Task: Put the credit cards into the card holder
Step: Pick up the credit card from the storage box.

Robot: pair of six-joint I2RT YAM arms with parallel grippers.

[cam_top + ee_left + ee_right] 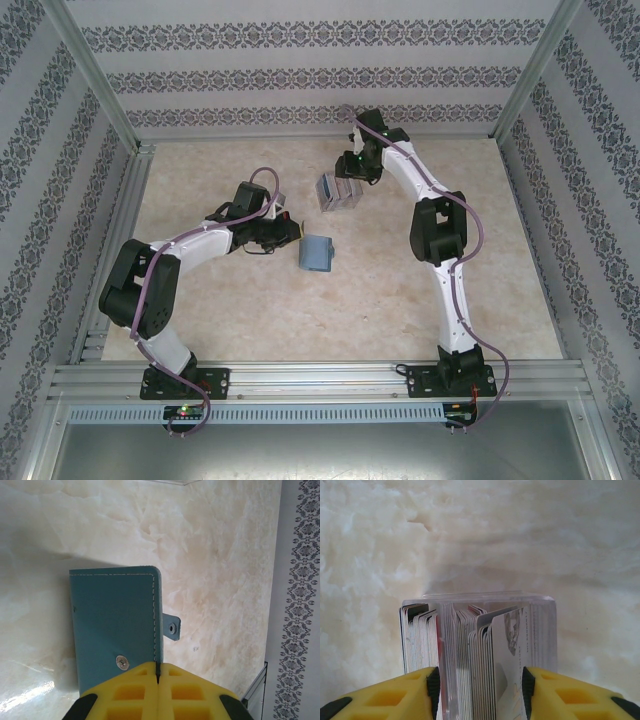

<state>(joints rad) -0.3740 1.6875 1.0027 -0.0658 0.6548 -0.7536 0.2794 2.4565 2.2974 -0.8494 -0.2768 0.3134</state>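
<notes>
Credit cards (480,650) under open right hand (480,695), card holder (112,615) edge in left hand (157,680).

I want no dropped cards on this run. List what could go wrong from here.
The right claw is closing on a whole thick stack of credit cards, unevenly fanned; some may slip or splay when lifted.
The card holder is folded shut, strap unsnapped, no slot exposed; cards cannot enter until it opens.
The left claw is closed at its edge and might shove it away.
</notes>
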